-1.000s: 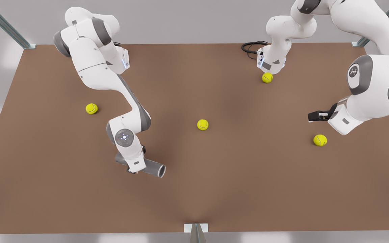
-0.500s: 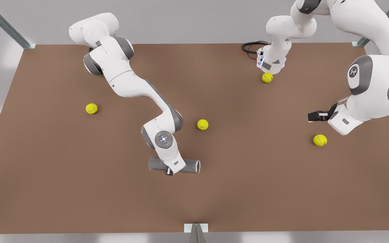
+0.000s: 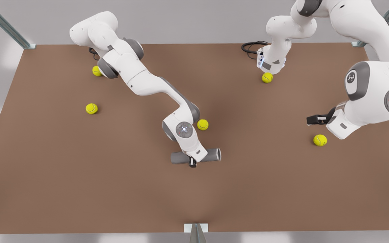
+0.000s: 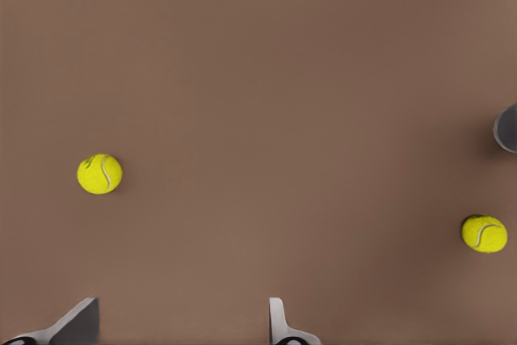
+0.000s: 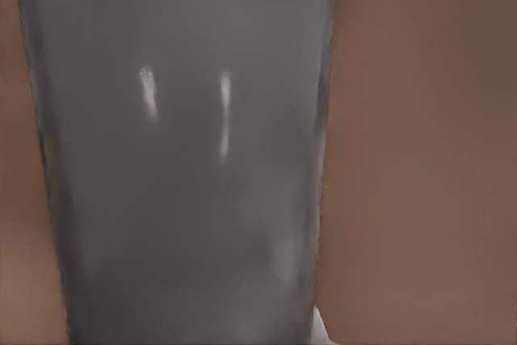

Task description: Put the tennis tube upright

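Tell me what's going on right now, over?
Right gripper shut on the tennis tube, tube lying sideways, not upright. Left gripper open, waiting near a tennis ball. Another tennis ball sits just behind the tube.

- Brown table (image 3: pixel 79 189).
- Five yellow tennis balls: centre (image 3: pixel 202 124), at 9 o'clock (image 3: pixel 91 108), 10 o'clock (image 3: pixel 96 71), 1 o'clock (image 3: pixel 267 77), 3 o'clock (image 3: pixel 320 140).
- Black cable (image 3: pixel 250 46), 12 o'clock edge.

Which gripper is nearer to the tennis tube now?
The right gripper: it is clamped on the tennis tube. The left gripper hangs open, away toward the front view's right.
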### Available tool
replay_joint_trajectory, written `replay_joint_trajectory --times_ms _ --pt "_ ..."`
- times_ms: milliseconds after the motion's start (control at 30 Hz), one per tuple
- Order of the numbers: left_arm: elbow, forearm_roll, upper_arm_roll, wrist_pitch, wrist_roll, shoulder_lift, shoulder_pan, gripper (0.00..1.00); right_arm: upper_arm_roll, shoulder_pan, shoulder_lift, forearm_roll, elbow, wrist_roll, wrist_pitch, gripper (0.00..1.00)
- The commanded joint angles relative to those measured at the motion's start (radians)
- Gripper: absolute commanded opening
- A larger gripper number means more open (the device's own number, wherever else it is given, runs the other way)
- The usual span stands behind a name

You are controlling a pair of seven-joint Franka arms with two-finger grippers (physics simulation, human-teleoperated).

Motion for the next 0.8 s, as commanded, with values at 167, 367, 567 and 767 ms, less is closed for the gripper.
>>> replay_joint_trajectory --times_ms 167,367,567,767 --pt "0.0 0.0 0.0 0.01 0.0 0.014 -0.001 1.0 0.0 -0.006 -0.002 0.002 0.0 -0.005 -0.002 1.0" --pt "-0.02 0.0 0.0 0.031 -0.002 0.012 -0.002 1.0 -0.002 -0.121 -0.296 0.172 -0.028 0.006 -0.353 1.0" --pt "-0.02 -0.716 0.005 0.21 0.008 0.276 0.093 1.0 0.026 -0.672 -0.84 0.072 -0.79 0.805 -0.216 1.0" --pt "-0.04 -1.252 -0.031 0.307 0.604 0.644 0.031 1.0 0.096 -0.759 -0.907 0.035 -0.615 0.922 -0.555 1.0"
